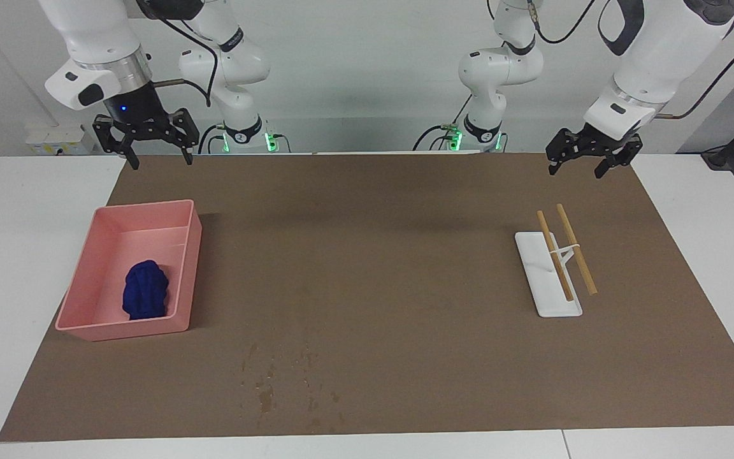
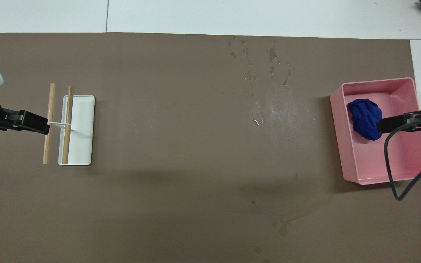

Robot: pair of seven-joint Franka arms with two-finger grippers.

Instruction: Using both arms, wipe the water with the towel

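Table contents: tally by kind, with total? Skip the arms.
Pink bin: 1
Blue towel, bunched inside the bin: 1
White tray: 1
Wooden sticks, resting on a small white stand on the tray: 2
Brown mat, with water spots toward the edge farthest from the robots: 1
Total: 6

Mat (image 1: 405, 268): plain matt brown, with scattered small darker brown spots (image 1: 265, 398). Table (image 1: 16, 242): white. Tub (image 1: 96, 331): pale pink throughout. Towel (image 1: 144, 290): deep blue, ribbed texture. Tray (image 1: 536, 274): white; the two sticks (image 1: 576, 248) over it are light tan wood. Arms (image 1: 660, 44): glossy white with black cables and silver wrist rings, ending in black claws.
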